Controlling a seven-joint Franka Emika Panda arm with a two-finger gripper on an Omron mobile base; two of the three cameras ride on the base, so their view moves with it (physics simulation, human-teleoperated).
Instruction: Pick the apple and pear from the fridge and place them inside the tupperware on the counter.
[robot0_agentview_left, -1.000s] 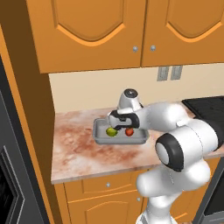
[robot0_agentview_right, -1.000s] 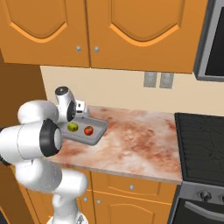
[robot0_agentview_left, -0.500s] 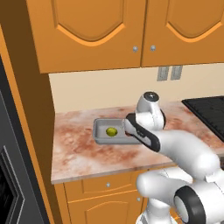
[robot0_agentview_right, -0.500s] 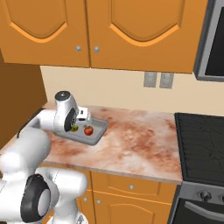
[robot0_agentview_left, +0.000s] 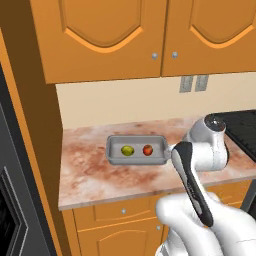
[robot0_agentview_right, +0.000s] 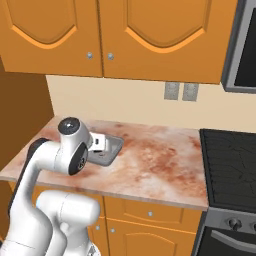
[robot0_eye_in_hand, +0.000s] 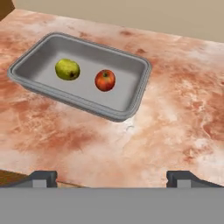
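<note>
Hand view shows the tupperware (robot0_eye_in_hand: 127, 105) sitting on the counter (robot0_eye_in_hand: 175, 109), with the pear (robot0_eye_in_hand: 67, 69) and the apple (robot0_eye_in_hand: 105, 80) both lying inside it, a little apart from each other. The pear is near the middle of the tupperware and the apple is just beside it, closer to the end of the tupperware nearest the arm. The claw (robot0_eye_in_hand: 111, 178) is wide open and has nothing in it; its two dark tips stand far apart, off to the side of the tupperware and above the bare counter. From how things lie, both fruits look like they are where they should be, so the job seems nearly done or done. What could go wrong now is mostly a bump. In the left base view the big white arm bends close by the end of the tupperware (robot0_agentview_left: 136, 161), so if it swings back low it could knock the rim and push the tupperware along the counter or toward the front edge. A hard knock could tip it, and the round fruits could roll out. The apple (robot0_agentview_left: 147, 150) and pear (robot0_agentview_left: 128, 150) are loose and round, so they may roll inside the tupperware too.
</note>
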